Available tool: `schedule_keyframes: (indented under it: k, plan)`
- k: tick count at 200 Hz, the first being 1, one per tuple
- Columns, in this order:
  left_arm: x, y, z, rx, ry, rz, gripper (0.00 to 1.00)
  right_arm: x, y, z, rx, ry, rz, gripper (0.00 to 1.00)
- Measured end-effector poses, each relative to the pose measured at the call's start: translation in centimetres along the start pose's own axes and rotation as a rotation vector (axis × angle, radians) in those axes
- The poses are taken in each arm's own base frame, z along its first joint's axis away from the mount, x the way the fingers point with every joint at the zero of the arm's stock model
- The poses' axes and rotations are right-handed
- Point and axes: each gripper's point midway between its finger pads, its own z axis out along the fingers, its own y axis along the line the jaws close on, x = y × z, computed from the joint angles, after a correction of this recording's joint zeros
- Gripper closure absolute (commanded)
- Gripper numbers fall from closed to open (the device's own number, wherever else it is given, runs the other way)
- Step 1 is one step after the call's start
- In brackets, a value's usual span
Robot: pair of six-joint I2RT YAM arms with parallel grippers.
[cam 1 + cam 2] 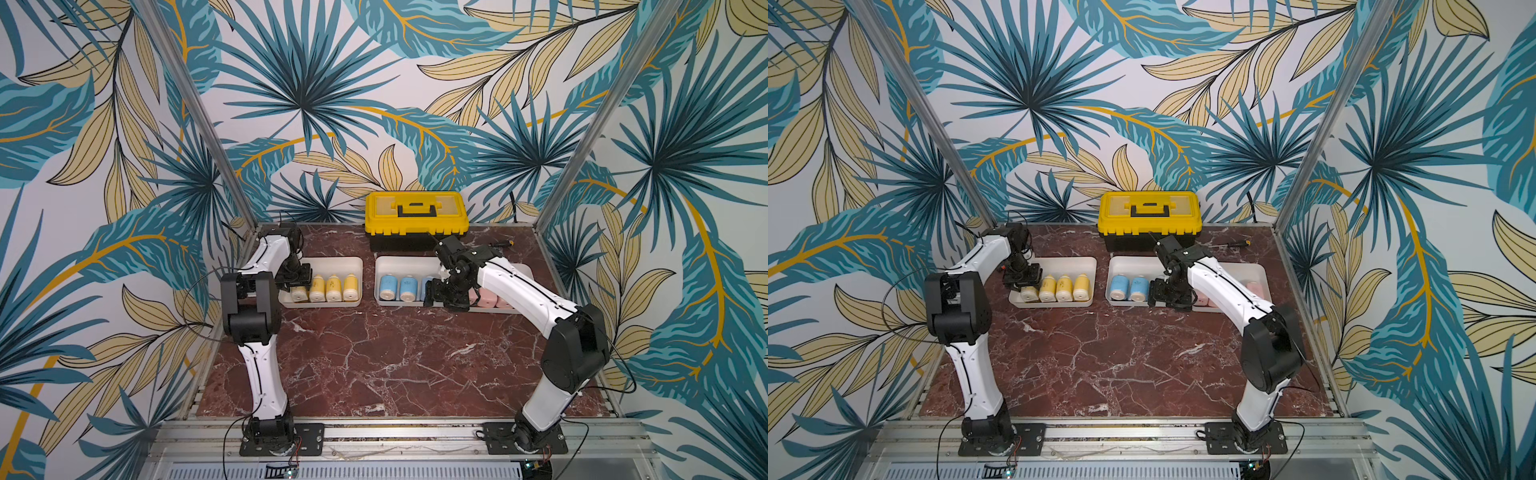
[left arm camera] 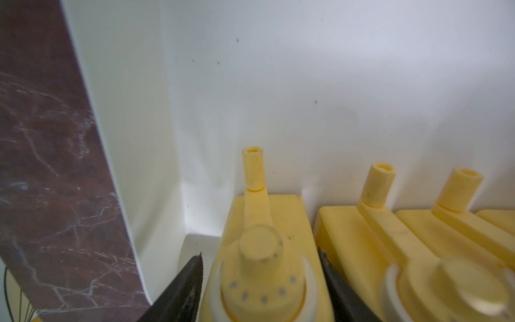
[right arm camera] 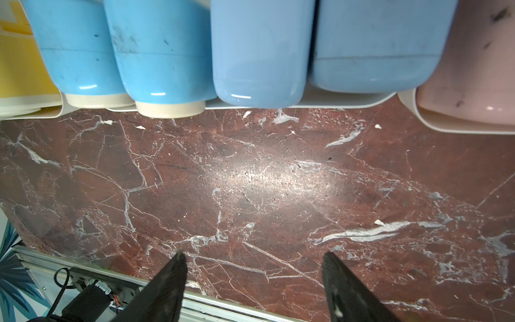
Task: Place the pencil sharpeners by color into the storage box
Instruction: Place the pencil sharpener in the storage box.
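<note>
So, biggest thing first: the marble table (image 1: 374, 365) has no loose sharpeners on it that I can spot in both top views. The yellow toolbox (image 1: 415, 220) sits shut at the back and isn't part of this.

In front of it the three white trays of the storage box stand in a row. The left tray (image 1: 332, 262) holds the yellow sharpeners (image 1: 334, 289), four side by side. The middle tray (image 1: 399, 262) holds the blue sharpeners (image 3: 262, 50), and the right wrist view shows four. The right tray (image 1: 1250, 270) has the pink sharpeners (image 3: 468, 55), but the right arm covers most of them, so I can't count those.

The left gripper (image 1: 298, 279) is down in the left tray, astride the end yellow sharpener (image 2: 264, 223). Its fingers (image 2: 189, 278) are apart. There's a sliver of white tray between one finger and the plastic, so I'd say it isn't clamped. The right gripper (image 3: 253, 254) hangs over bare marble just in front of the blue row, jaws wide and empty.

My read is that this is the drop-off of the last yellow one, with sorting about done. Next it probably needs a straight lift out, since one finger sits in the slot between two sharpeners and could drag the neighbour.
</note>
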Motion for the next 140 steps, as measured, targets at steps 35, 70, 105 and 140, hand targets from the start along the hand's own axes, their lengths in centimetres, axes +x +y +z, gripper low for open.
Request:
schedule_keyframes:
  k: [35,70,105,140]
  plan:
    - [-1.0,0.3,-3.4,-0.015,-0.093,-0.003,0.35,0.0,0.0,0.0,-0.001,0.000,0.000,0.22]
    - [-1.6,0.6,-8.1,-0.018,-0.213,-0.015,0.33,0.0,0.1,0.0,0.000,0.000,-0.003,0.22]
    - [-1.4,0.8,-13.5,-0.017,-0.344,-0.035,0.28,0.0,0.2,-0.7,-0.009,-0.020,-0.008,0.22]
    - [-0.4,1.2,-18.9,-0.013,-0.477,-0.066,0.15,-0.5,0.6,-3.2,-0.036,-0.104,-0.030,0.22]
